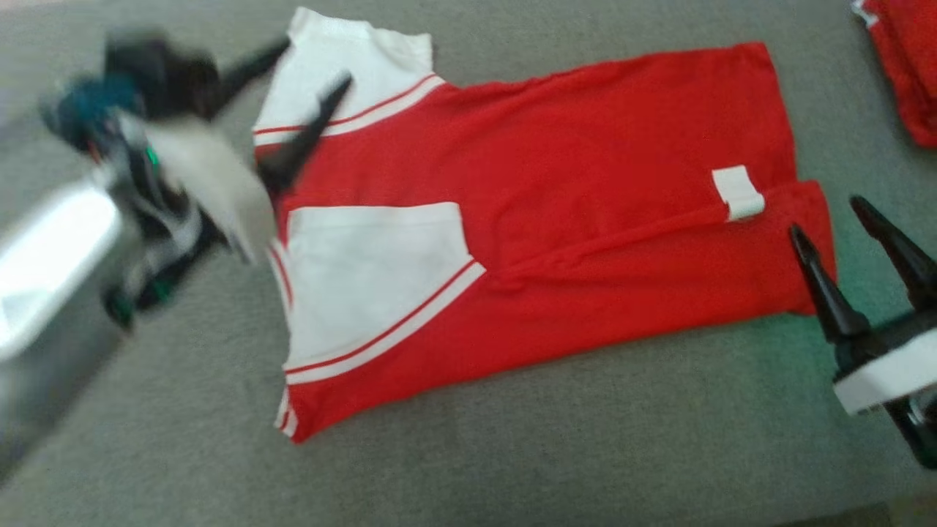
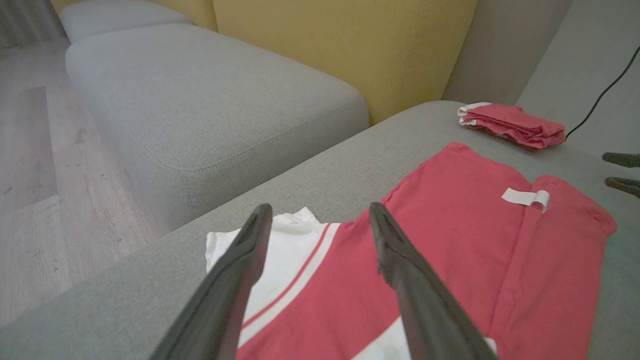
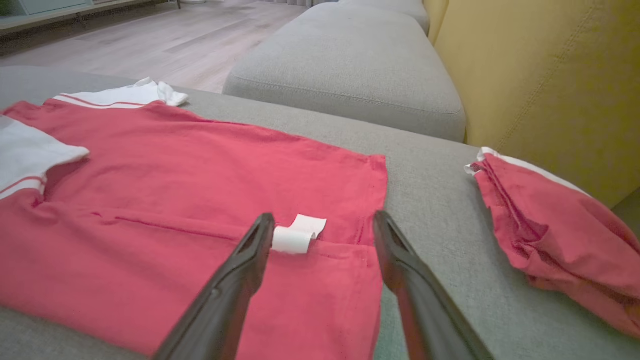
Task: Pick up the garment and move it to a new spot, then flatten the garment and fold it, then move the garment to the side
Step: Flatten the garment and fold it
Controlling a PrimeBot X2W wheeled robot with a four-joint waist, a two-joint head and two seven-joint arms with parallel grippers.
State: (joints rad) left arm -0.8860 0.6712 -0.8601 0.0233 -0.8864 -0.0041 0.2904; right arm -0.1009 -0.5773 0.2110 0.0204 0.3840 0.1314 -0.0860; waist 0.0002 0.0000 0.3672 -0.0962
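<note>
1. Status. The garment (image 1: 556, 219) lies flat on the grey cushion (image 1: 512, 454), between my two pincers. My left pincer (image 1: 315, 60) stands spread and holds nothing. My right pincer (image 1: 826, 216) stands spread and holds nothing.

2. Step in hand, as I judge it: the lengthwise fold. The long edge nearer to me appears laid over the body, with its white label (image 3: 297, 235) just ahead of my right fingertips. The far sleeve (image 2: 280, 250), under my left fingers, sticks out unfolded.

3. Procedure for the next fold.
- Left pincer: lower onto the far sleeve and pinch at its seam, not at the loose cuff.
- Right pincer: reach past the label to the far hem corner and pinch one layer only.
- Lift both ends together and only just clear of the cushion; unequal lift would skew the crease.
- Carry the edge toward me and lay it parallel to the first fold.
- Caution: dragging could disturb the flap already laid.

4. Arm pose. My left arm is blurred in the head view, fingers aimed along the garment, above the sleeve end. My right arm sits low, fingers aimed at the hem, tips just at its edge. A second folded garment (image 3: 550, 235) lies to the right of my right pincer, well apart from the work
</note>
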